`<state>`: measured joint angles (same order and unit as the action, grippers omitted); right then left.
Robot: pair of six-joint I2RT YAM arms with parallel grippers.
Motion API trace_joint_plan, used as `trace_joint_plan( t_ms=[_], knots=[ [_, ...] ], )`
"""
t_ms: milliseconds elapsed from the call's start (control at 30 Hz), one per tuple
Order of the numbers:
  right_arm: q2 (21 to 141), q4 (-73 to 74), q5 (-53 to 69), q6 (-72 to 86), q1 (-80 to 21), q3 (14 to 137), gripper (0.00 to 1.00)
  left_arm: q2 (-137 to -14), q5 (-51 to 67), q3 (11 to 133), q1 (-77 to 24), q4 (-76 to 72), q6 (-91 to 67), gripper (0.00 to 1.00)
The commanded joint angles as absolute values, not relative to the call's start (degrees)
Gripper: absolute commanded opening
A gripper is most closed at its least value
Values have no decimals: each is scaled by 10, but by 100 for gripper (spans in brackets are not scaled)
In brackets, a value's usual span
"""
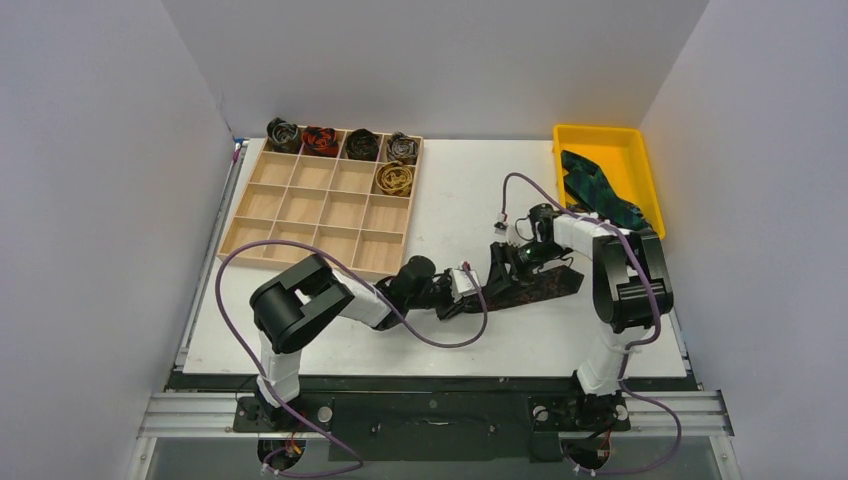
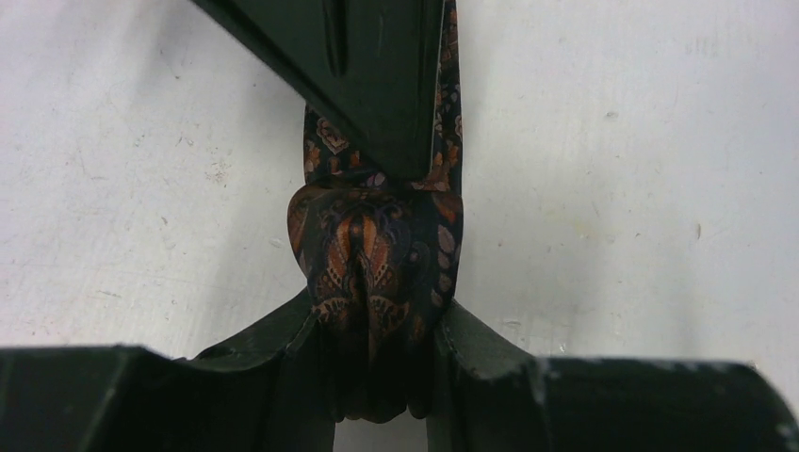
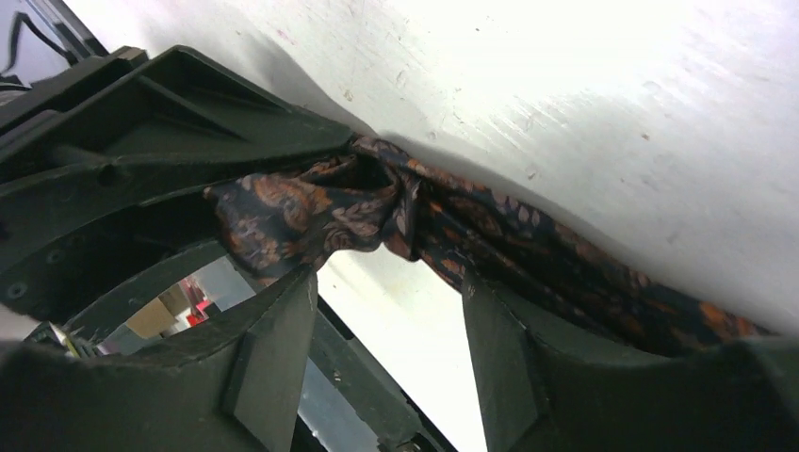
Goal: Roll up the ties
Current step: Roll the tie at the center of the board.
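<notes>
A dark brown-black patterned tie [image 1: 540, 285] lies on the white table between the two arms. My left gripper [image 1: 476, 288] is shut on its folded, bunched near end, which shows in the left wrist view [image 2: 372, 250] pinched between the fingers [image 2: 377, 315]. My right gripper [image 1: 507, 263] is right over the same end; in the right wrist view its fingers [image 3: 283, 339] stand apart with the tie [image 3: 490, 235] running across their tips, not clamped. A green-blue tie [image 1: 598, 190] lies in the yellow bin. Several rolled ties [image 1: 361, 145] sit in the wooden tray.
The wooden compartment tray [image 1: 300, 205] stands at the back left, coils in its back row and one in the second row [image 1: 394, 179]. The yellow bin [image 1: 600, 131] stands at the back right. The right gripper's black finger [image 2: 377, 75] fills the top of the left wrist view.
</notes>
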<state>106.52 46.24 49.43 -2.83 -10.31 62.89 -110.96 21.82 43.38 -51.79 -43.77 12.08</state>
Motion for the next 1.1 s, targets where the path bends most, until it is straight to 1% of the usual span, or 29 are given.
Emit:
trace_joint_plan(
  t_ms=[0,200,400,467,500,533,567,600,633,700,733,767,800,867,900,967,1067],
  knots=[
    [1013,486,542,-45,-98,651,57,-1107,222,457,-507,-236,160,17],
    [1027,486,543,-43,-124,652,57,-1121,224,489,-509,-212,131,19],
    [1073,462,530,-32,-122,670,51,-1130,225,500,-514,-207,134,20],
    [1083,459,527,-32,-121,674,41,-1132,224,504,-516,-202,136,20],
    [1086,459,526,-33,-119,674,29,-1132,224,504,-516,-201,136,20],
    [1086,459,524,-36,-117,672,22,-1132,225,503,-516,-200,137,20],
    [1086,459,521,-38,-113,666,7,-1131,225,503,-516,-199,138,20],
    [1084,461,513,-42,-109,663,2,-1130,225,500,-516,-200,139,21],
    [1083,463,510,-46,-102,656,0,-1130,226,499,-516,-202,140,22],
    [1083,471,496,-60,-94,646,0,-1126,227,495,-511,-213,136,30],
    [1084,474,483,-63,-91,643,0,-1123,231,490,-510,-218,135,40],
    [1087,476,476,-67,-87,639,0,-1121,233,488,-506,-231,132,45],
    [1088,476,459,-68,-85,637,0,-1116,237,484,-505,-237,131,55],
    [1098,476,435,-71,-79,632,0,-1108,241,477,-504,-262,131,63],
    [1100,476,427,-70,-76,632,0,-1105,242,474,-504,-282,134,65],
    [1106,471,398,-67,-72,634,0,-1094,246,463,-504,-318,135,72],
    [1108,461,368,-60,-70,636,0,-1088,255,453,-504,-374,126,79]
  ],
)
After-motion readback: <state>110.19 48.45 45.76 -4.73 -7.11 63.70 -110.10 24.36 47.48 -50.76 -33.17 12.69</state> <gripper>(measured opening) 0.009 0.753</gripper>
